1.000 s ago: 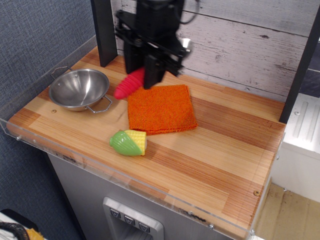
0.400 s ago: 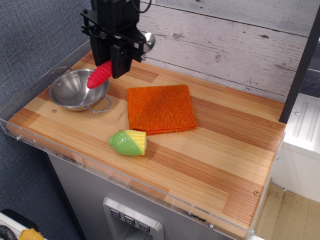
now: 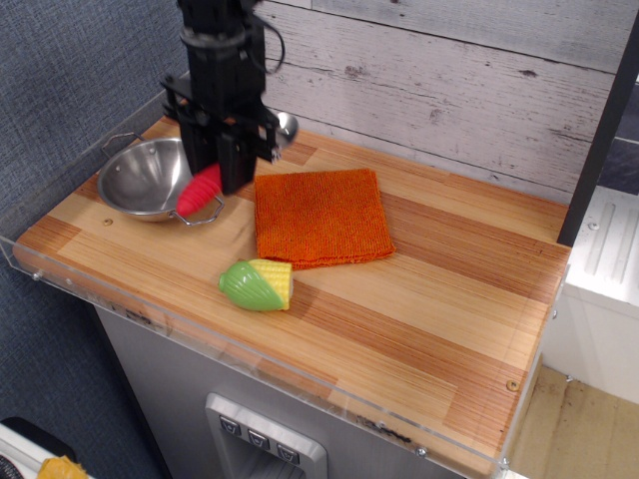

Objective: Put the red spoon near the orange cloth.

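Observation:
My black gripper [image 3: 226, 150] is shut on the red spoon [image 3: 200, 191]. The ribbed red handle sticks out down and to the left, over the steel bowl's right handle. The spoon's shiny silver bowl [image 3: 287, 126] shows behind the gripper on the right. The spoon hangs low above the table, just left of the orange cloth [image 3: 320, 216], which lies flat in the middle of the wooden table. The gripper's fingertips are visible around the red handle.
A steel bowl [image 3: 150, 178] stands at the back left. A green-and-yellow toy corn [image 3: 258, 284] lies in front of the cloth. A clear acrylic rim [image 3: 60, 274] edges the table's left and front sides. A plank wall stands behind.
The gripper carried the spoon left from above the cloth's back edge, then came down and slightly right. It now sits lower, between the bowl and the cloth.

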